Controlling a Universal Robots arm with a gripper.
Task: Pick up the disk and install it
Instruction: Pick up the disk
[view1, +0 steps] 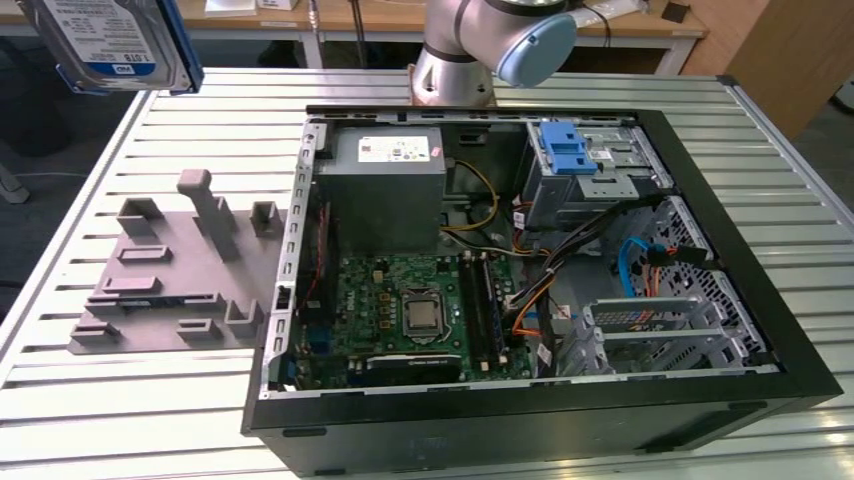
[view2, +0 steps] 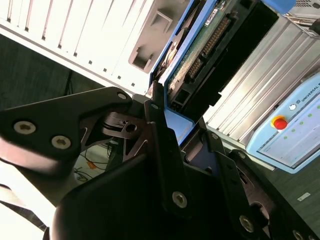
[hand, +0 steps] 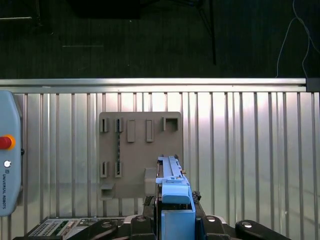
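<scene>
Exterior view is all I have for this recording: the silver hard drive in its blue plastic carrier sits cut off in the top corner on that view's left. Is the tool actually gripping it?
Observer: Yes. In the second wrist view the tool is shut on the disk, with black fingers pressed against its blue carrier.
Operator: Which face of it does that camera see?
Observer: The green circuit-board side, with the black pin connector along one end.
Operator: What is beneath it?
Observer: In the first wrist view, looking past the held disk, the grey plastic fixture plate lies flat on the slatted metal table.
</scene>
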